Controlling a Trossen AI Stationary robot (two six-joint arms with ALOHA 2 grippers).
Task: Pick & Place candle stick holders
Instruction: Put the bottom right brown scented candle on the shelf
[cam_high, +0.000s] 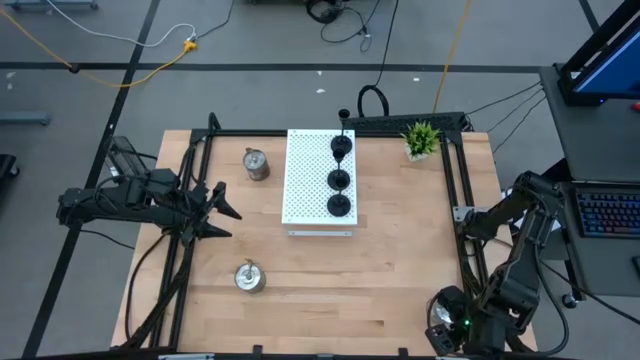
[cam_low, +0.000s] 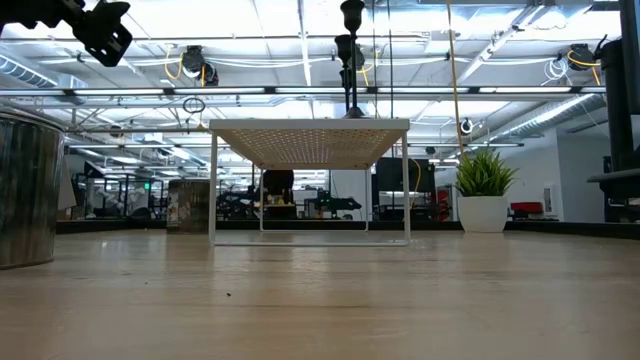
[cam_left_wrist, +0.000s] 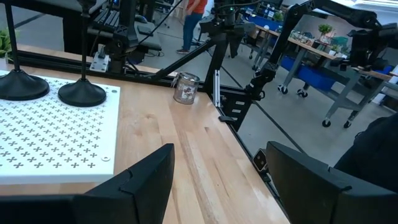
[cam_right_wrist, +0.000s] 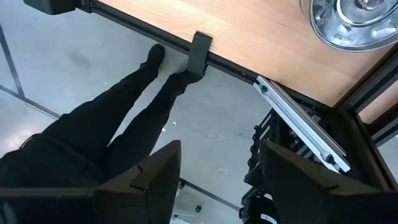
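Three black candle stick holders (cam_high: 340, 180) stand in a row by their round bases on the white perforated board (cam_high: 305, 180); two of their bases (cam_left_wrist: 81, 93) show in the left wrist view. One silver lidded canister stands on the table left of the board, and another (cam_high: 248, 277) near the front edge, also seen from the right wrist (cam_right_wrist: 357, 22). My left gripper (cam_left_wrist: 224, 186) hangs open left of the board, holding nothing. My right gripper (cam_right_wrist: 221, 180) is open over the floor beyond the table's near right corner.
A small green potted plant (cam_high: 422, 138) stands at the far right of the table. Black frame rails (cam_high: 455, 180) run along the table's sides. A person's dark-trousered legs (cam_right_wrist: 124, 124) stand at the table's near edge. Bare wood (cam_high: 400, 260) lies right of the board.
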